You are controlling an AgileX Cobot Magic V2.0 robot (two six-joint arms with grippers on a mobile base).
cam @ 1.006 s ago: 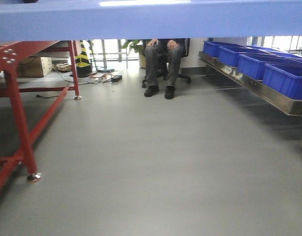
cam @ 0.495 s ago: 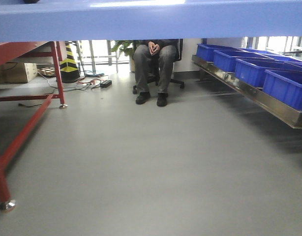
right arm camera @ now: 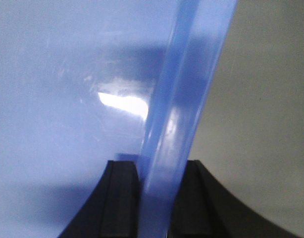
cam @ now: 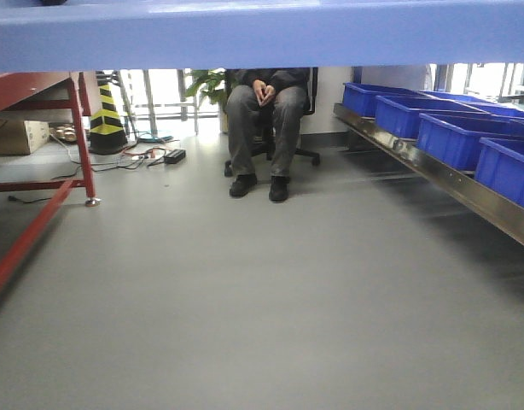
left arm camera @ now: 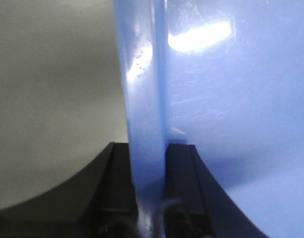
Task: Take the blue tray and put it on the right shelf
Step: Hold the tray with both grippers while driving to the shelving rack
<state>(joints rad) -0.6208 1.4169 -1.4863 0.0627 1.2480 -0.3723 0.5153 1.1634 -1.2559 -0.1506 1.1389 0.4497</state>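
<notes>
The blue tray (cam: 262, 34) hangs across the top of the front view, its light periwinkle side wall filling the whole width. My left gripper (left arm camera: 148, 163) is shut on the tray's (left arm camera: 231, 99) left rim, one black finger on each side of the wall. Over on the other end, my right gripper (right arm camera: 157, 178) is shut on the tray's (right arm camera: 68, 99) right rim in the same way. The right shelf (cam: 441, 175) runs along the right of the front view, its shiny steel front rail carrying a row of deep blue bins (cam: 462, 137). Only a black bit of a gripper shows at the top left edge of the front view.
A red-framed table (cam: 74, 137) stands at the left with a cardboard box (cam: 19, 135) under it. A seated person (cam: 262, 128) is straight ahead on an office chair. A black-and-yellow cone (cam: 107, 120) and cables (cam: 151, 155) lie at the back left. Grey floor (cam: 262, 290) stretches ahead.
The whole view has shifted: the red table has slid out to the left and the shelf with bins has moved further right. The tray stays held at the top.
</notes>
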